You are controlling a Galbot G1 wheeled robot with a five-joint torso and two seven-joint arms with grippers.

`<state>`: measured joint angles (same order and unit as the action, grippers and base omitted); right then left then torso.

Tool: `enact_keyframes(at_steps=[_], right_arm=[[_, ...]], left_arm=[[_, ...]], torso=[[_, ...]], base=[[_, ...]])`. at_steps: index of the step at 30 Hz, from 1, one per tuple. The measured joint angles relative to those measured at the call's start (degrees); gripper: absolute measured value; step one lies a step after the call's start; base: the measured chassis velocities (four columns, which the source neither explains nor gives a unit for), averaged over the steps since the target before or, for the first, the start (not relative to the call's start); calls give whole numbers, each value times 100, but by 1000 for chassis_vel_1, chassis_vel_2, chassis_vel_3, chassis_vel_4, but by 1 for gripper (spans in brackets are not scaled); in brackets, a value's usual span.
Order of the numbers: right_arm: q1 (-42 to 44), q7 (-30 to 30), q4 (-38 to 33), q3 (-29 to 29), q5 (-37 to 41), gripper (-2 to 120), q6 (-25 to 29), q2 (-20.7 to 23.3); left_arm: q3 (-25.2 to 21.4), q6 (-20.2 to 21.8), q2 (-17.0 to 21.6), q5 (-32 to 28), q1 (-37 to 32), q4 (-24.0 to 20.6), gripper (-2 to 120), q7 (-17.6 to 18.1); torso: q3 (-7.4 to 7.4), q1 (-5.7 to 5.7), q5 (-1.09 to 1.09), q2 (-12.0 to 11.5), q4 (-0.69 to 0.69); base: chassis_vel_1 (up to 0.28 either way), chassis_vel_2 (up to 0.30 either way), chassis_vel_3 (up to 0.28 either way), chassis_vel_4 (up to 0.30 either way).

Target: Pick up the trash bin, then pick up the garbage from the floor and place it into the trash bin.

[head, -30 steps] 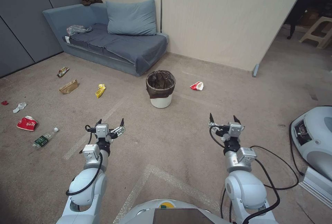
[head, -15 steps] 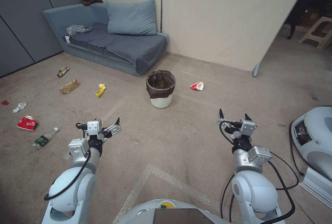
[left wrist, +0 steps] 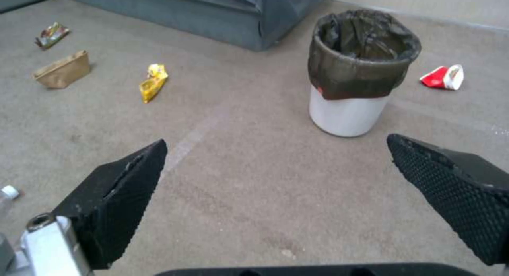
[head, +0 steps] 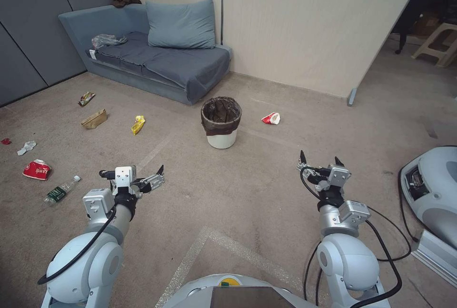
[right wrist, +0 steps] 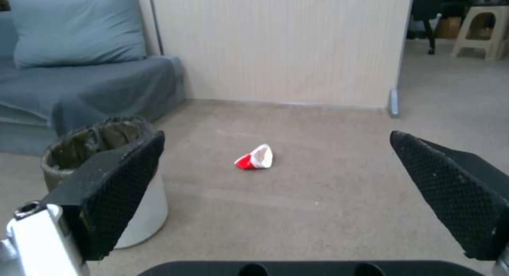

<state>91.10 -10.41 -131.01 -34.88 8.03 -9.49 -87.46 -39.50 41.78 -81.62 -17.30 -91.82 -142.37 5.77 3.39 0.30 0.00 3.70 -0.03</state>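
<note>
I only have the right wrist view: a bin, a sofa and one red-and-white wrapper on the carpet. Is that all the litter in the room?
Observer: No. In the head view, a yellow wrapper and a tan paper bag lie on the carpet to the left of the trash bin.
Operator: Has the left gripper got hold of the bin?
Observer: No. The left gripper hangs open above the carpet, short of the bin, with nothing between its fingers.
Operator: What litter lies nearest that arm?
Observer: A clear bottle, with a crumpled red wrapper just beyond it, both off to the arm's left.
</note>
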Motion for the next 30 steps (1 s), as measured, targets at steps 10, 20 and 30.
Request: enact_keyframes(at_steps=[10, 20, 30], right_arm=[[-25, 0, 66, 70, 4, 100, -8, 5], [-45, 3, 97, 79, 7, 100, -7, 6], [-57, 11, 119, 79, 12, 100, 1, 0]], left_arm=[[58, -32, 10, 123, -12, 61, 100, -69], [77, -90, 5, 214, -36, 111, 100, -93], [78, -129, -8, 248, -82, 117, 100, -116]], torso=[[0, 0, 0, 0, 0], [1, 0, 0, 0, 0], [0, 0, 0, 0, -1]], base=[[-35, 36, 35, -36], [-85, 86, 86, -92], [-105, 98, 114, -107]])
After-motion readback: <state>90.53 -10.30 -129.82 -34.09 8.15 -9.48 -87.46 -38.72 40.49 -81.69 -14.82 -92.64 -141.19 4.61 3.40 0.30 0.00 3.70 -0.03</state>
